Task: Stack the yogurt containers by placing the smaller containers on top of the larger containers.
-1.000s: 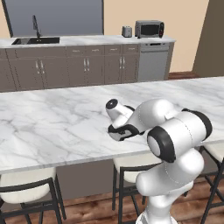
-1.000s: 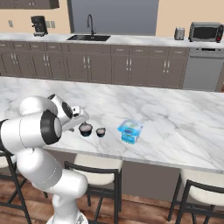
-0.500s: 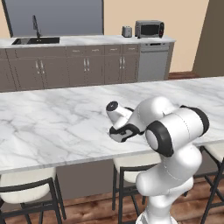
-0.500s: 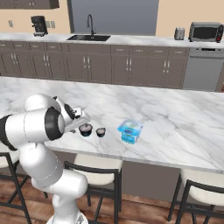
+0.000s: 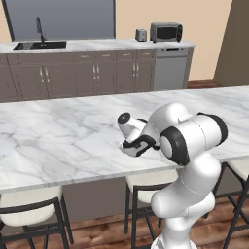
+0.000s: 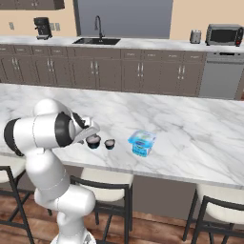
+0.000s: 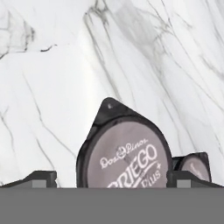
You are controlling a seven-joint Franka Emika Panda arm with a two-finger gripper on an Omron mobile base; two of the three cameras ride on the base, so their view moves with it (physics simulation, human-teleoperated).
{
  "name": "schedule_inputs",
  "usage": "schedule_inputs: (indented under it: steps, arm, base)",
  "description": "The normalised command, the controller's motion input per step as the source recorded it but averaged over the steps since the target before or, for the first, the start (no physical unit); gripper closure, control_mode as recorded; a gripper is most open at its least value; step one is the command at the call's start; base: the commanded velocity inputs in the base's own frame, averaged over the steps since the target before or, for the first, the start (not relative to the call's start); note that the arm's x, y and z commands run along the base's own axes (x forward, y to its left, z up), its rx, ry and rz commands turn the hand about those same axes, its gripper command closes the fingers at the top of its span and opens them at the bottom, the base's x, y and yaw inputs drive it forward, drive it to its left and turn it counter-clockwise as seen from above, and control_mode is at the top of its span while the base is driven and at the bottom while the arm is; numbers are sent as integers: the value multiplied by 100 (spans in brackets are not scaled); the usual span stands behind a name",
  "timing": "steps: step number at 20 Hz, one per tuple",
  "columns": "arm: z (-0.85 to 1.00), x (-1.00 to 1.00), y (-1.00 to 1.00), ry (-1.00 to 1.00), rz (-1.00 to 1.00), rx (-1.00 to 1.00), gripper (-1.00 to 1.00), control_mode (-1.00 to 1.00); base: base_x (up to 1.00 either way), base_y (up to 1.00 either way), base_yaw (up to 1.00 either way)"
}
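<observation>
Marble counter (image 6: 190,128) along the front edge carries 2 yogurt cups side by side: the larger cup (image 6: 93,141) and, just right of it, the smaller cup (image 6: 110,144). A blue tub (image 6: 142,143) sits near them, further right. The gripper (image 7: 111,179) hangs over the larger cup (image 7: 127,155), its fingers spread wide to either side, gripping nothing.

Both base views look forward over the marble counter (image 5: 58,141) from opposite sides; hand view faces it close.
</observation>
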Motion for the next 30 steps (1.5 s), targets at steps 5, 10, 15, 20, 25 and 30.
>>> schedule_inputs:
  steps: [5, 10, 15, 20, 25, 30]
  arm:
    - [0, 0, 0, 0, 0, 0, -100, -100]
    - [-9, 3, 0, 0, 0, 0, -100, -100]
    - [-14, 6, 0, 0, 0, 0, -100, -100]
    - [-13, 10, 0, 0, 0, 0, -100, -100]
    - [-10, 7, 0, -1, 0, 0, -100, -100]
    - [-7, 0, 0, 0, 0, 0, 100, -100]
  base:
    - [0, 0, 0]
    - [0, 0, 0]
    - [0, 0, 0]
    - [0, 0, 0]
    - [0, 0, 0]
    - [0, 0, 0]
